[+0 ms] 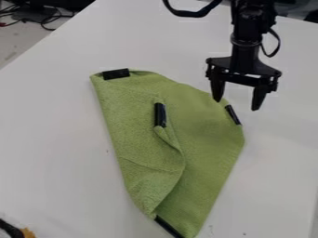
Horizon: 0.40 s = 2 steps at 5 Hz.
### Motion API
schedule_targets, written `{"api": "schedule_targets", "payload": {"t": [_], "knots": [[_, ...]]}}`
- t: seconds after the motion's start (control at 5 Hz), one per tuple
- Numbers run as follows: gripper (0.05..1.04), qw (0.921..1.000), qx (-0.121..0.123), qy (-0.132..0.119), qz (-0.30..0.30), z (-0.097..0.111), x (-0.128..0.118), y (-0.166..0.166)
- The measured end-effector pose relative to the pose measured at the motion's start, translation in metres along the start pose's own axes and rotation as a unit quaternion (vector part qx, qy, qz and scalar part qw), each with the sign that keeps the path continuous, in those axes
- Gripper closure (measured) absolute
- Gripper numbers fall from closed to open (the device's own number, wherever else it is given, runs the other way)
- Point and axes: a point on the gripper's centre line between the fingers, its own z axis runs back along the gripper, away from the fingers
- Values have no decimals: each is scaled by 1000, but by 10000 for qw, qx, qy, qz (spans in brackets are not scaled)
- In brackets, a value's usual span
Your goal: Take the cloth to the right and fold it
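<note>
My black gripper hangs at the upper right with its two fingers spread and nothing between them. The green cloth lies on the white table, its upper right edge just below and left of the gripper. Part of the cloth is folded over itself, with a curved flap edge running down its middle. Black strips mark the cloth at its top left corner, near its centre, on its right edge and at its bottom end. The left fingertip overlaps the cloth's edge in the view; whether it touches cannot be told.
The white table extends around the cloth on both sides. Dark cables lie beyond its edge at the upper left. A black and orange object shows at the bottom left corner.
</note>
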Motion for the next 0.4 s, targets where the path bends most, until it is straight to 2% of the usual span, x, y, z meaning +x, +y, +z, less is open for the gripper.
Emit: {"api": "schedule_targets", "payload": {"t": [0.4], "knots": [[83,9997,-103,202,-107,-18,-1,-11]]}}
